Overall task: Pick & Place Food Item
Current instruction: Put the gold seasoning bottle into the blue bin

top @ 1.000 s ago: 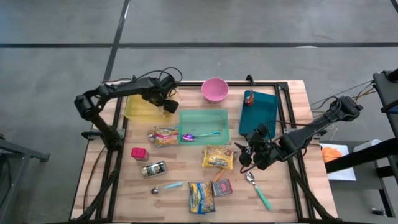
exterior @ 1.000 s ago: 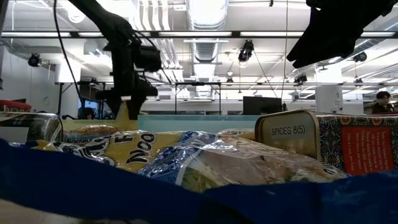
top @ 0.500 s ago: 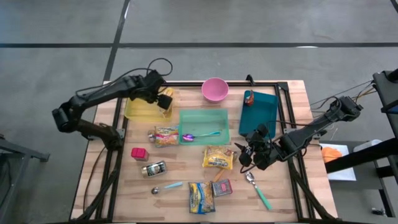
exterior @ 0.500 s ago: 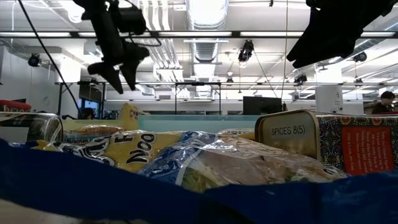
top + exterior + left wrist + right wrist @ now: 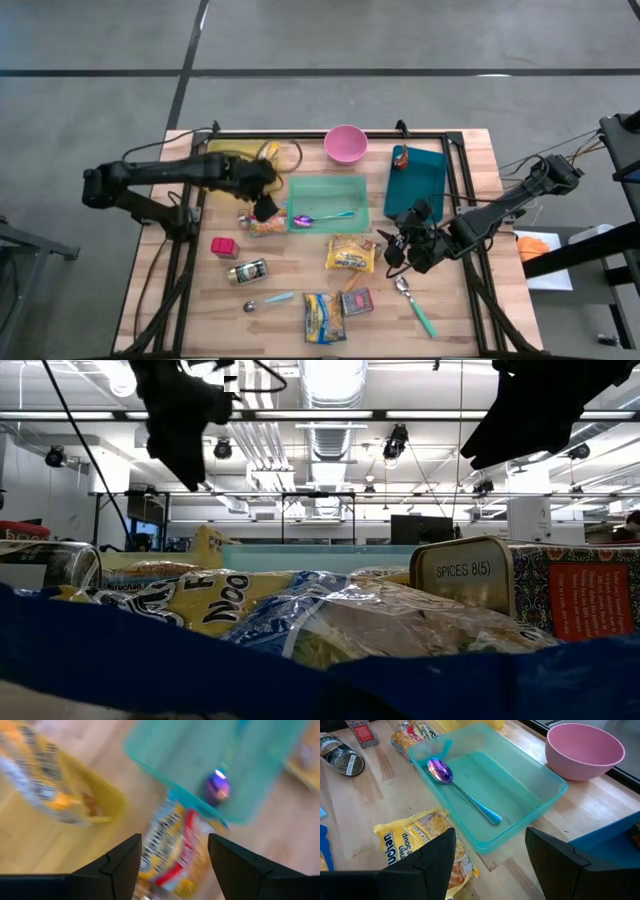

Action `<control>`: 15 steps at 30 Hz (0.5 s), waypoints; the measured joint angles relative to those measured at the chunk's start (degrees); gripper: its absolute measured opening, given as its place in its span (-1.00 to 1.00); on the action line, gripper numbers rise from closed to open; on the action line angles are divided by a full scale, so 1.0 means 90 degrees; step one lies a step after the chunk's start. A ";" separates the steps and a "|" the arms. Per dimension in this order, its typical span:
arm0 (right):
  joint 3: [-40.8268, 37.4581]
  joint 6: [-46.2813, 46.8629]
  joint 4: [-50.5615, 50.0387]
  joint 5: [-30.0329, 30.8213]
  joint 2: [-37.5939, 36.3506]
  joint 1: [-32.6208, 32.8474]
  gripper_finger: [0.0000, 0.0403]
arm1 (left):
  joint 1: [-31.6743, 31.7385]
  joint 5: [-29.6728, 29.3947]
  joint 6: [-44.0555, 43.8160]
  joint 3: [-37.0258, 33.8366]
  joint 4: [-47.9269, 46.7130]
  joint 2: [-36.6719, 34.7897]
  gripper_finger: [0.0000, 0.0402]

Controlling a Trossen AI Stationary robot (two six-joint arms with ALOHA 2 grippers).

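Left tool [image 5: 172, 857] spread and empty above a noodle packet [image 5: 172, 845]; nearby tin [image 5: 462, 574] labelled "SPICES 8(5)".

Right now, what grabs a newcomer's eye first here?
The teal bin at the table's middle, with a shiny purple-bowled spoon lying in it. The left gripper hangs open just over a noodle packet beside that bin's left edge, next to the yellow bin holding another packet. The pink bowl sits at the far edge; the right gripper waits open at the right.

Both arms raised, jaws apart
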 joint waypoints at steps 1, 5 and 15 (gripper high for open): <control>0.0000 0.0003 0.0000 0.0000 0.0000 0.0000 0.18 | -0.0157 0.0000 0.0002 0.0000 -0.0085 0.0000 0.18; 0.0000 0.0016 0.0000 0.0000 0.0000 0.0000 0.18 | -0.0794 -0.0008 0.0003 -0.0041 -0.0311 0.0000 0.18; 0.0000 0.0018 -0.0002 -0.0041 0.0000 0.0002 0.18 | -0.2404 0.0320 -0.0454 -0.0662 -0.0413 0.0000 0.18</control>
